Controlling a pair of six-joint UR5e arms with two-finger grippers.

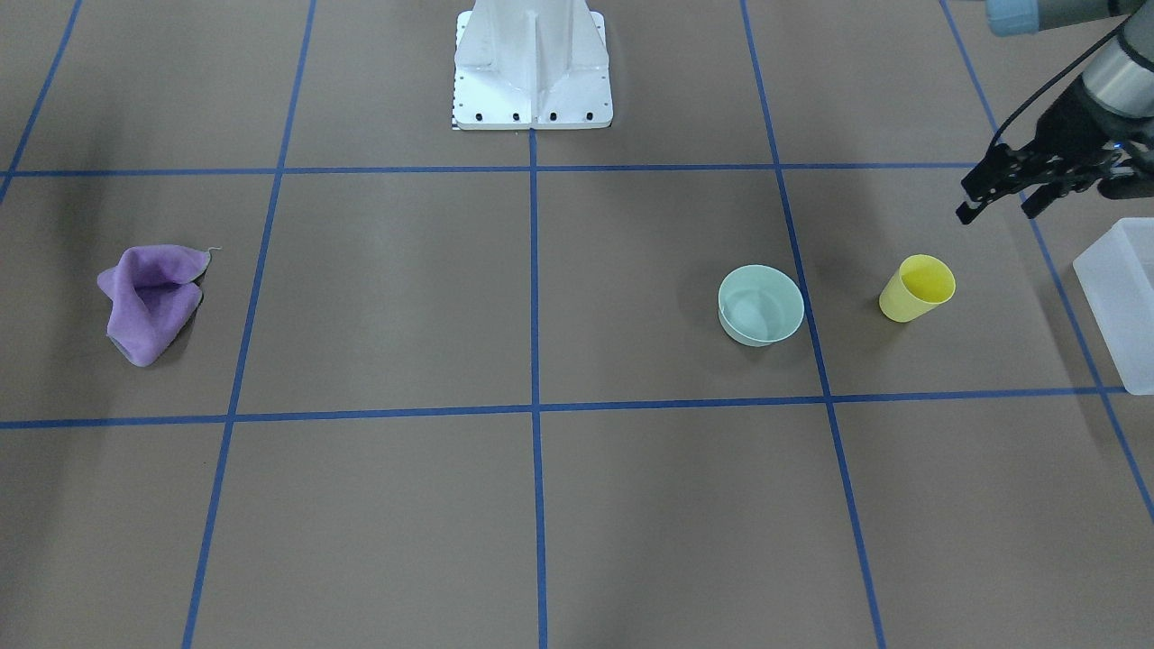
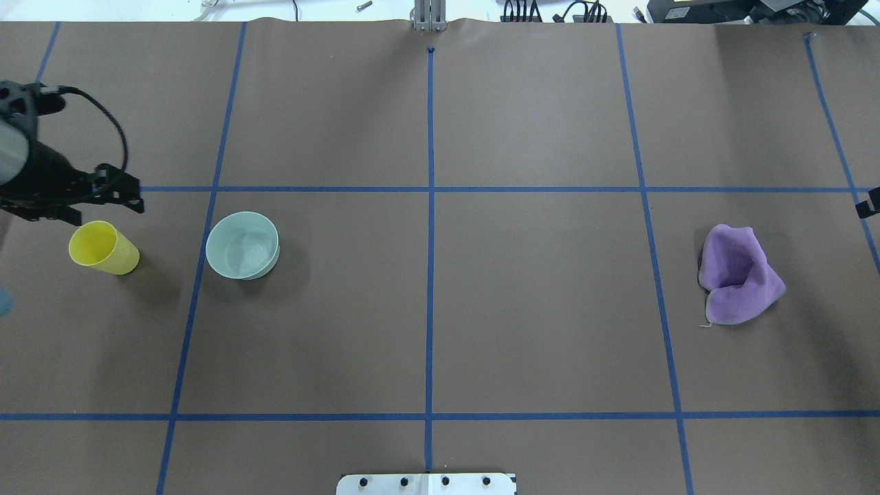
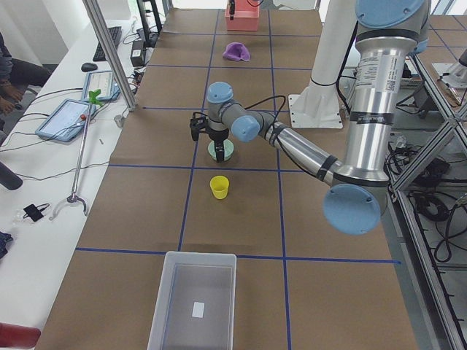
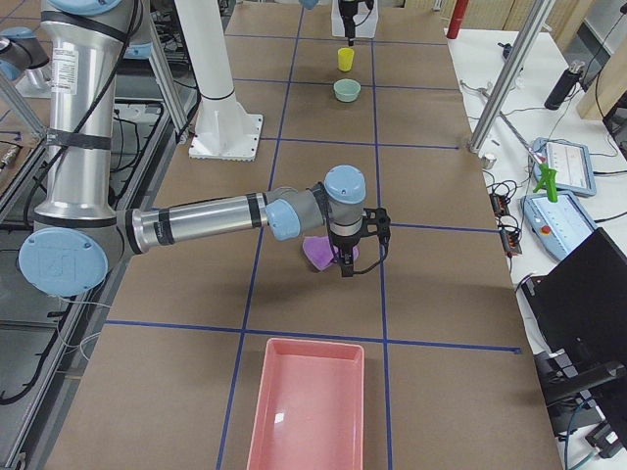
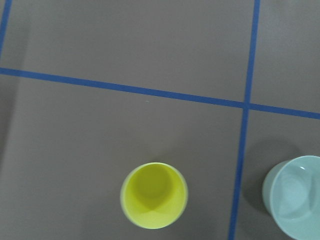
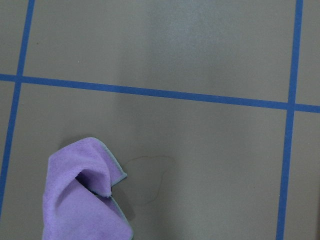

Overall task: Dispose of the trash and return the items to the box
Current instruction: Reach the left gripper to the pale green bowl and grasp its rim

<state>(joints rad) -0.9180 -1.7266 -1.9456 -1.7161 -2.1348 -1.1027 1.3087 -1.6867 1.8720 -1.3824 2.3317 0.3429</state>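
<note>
Bowl (image 1: 760, 305), pale mint and upright, sits on the brown table (image 1: 379, 297) just beside a blue tape line, with the yellow cup (image 1: 917, 287) standing near it on the robot's left. Farther left, at the table's end, lies the frosted box (image 1: 1122, 302), well apart from the bowl. The left gripper (image 1: 1001, 205) hangs in the air near the cup, jaws spread, holding nothing. The right gripper (image 4: 345, 257) hovers over the crumpled purple cloth (image 1: 151, 302); it stands wide open.
</note>
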